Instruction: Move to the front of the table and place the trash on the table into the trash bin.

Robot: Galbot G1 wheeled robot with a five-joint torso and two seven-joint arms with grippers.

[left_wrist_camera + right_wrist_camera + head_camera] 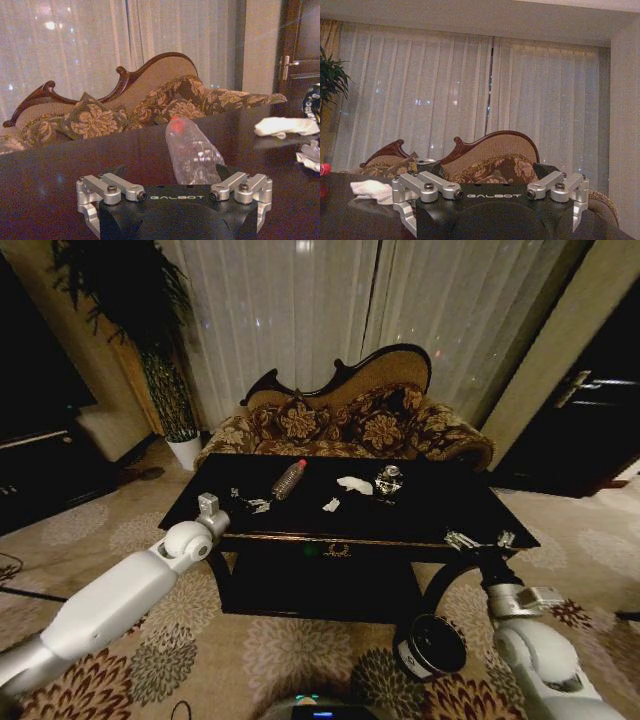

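The bottle (pixel 288 480) lies mid-frame on the surface (pixel 430 520), long axis angling up-right, straight ahead of the left hand (pixel 245 503), which is spread and nearest. The right hand (pixel 478 540), also spread, waits lower right.

The head camera looks down across the table (pixel 430 515) toward the sofa (pixel 350 420); both wrist cameras sit low at tabletop level (facing that sofa).
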